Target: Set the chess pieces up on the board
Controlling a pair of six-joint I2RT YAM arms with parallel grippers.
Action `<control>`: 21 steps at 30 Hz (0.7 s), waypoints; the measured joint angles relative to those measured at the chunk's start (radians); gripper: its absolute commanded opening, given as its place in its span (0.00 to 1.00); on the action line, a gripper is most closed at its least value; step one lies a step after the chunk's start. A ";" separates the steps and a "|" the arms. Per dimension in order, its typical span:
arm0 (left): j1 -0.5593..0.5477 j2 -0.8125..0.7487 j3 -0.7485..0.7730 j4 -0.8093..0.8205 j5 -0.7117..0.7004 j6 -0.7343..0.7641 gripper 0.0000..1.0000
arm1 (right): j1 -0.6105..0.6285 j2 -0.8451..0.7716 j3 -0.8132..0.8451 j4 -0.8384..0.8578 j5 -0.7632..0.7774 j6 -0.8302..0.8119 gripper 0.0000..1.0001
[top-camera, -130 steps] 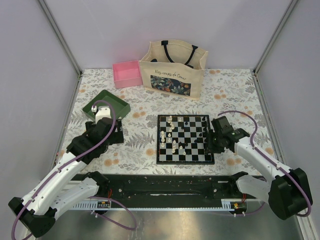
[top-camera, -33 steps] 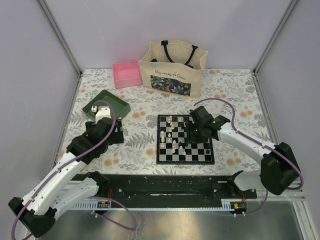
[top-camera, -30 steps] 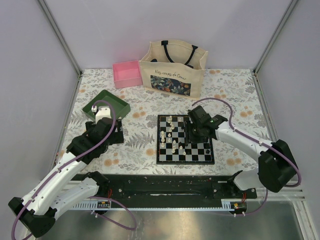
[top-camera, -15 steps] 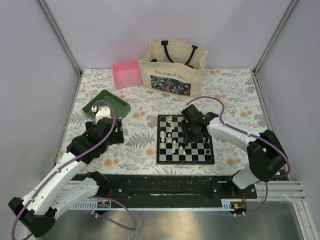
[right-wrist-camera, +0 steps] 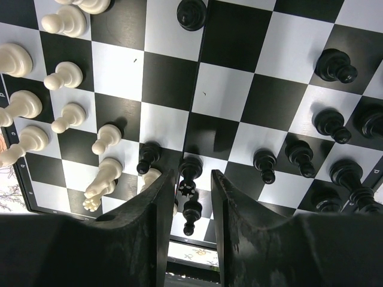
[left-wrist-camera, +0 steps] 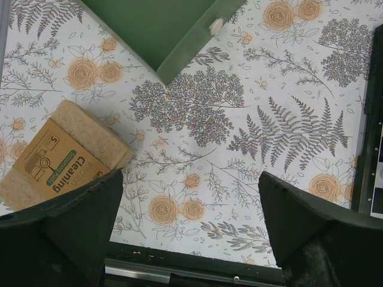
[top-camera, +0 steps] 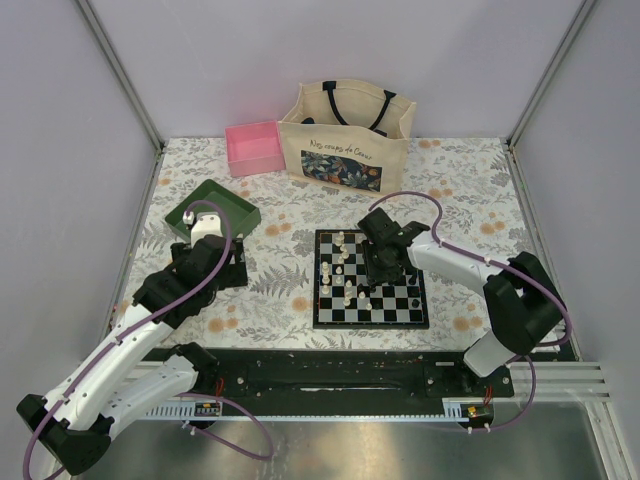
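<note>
Board point(top-camera: 370, 322): white pieces point(right-wrist-camera: 67, 115) left, black pieces point(right-wrist-camera: 335, 64) right, some stray mid-board; rows unfinished.
Right hand point(right-wrist-camera: 191, 177): fingers flank a black piece point(right-wrist-camera: 188, 190), grip unclear.
Left hand point(left-wrist-camera: 188, 185): wide open, empty.

I work in a booth of plain pale walls point(top-camera: 330, 50), evenly lit, with a metal post point(top-camera: 120, 72) slanting up at each back corner. My table wears a white cloth point(top-camera: 470, 190) printed with grey ferns and orange roses. At the back stand a cream bag point(top-camera: 345, 150) and, just left of it, a pink box point(top-camera: 255, 148). A green tray point(top-camera: 212, 207) sits at the left, with a sponge point(left-wrist-camera: 63, 156) near its corner but apart from it. A black rail point(top-camera: 320, 370) runs along the near edge, with bare metal point(top-camera: 350, 450) in front of it.
</note>
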 measured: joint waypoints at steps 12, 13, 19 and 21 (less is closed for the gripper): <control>0.000 0.000 0.000 0.000 0.000 0.000 0.99 | 0.007 0.017 0.001 0.000 -0.001 -0.001 0.34; 0.000 -0.001 0.000 0.000 0.000 0.000 0.99 | 0.007 0.017 0.001 0.000 -0.001 -0.001 0.34; 0.000 -0.002 0.000 0.000 0.000 0.000 0.99 | 0.007 0.017 0.001 0.000 -0.001 -0.002 0.33; 0.000 -0.002 0.000 0.000 0.000 0.000 0.99 | 0.008 0.017 0.002 0.000 -0.001 -0.002 0.35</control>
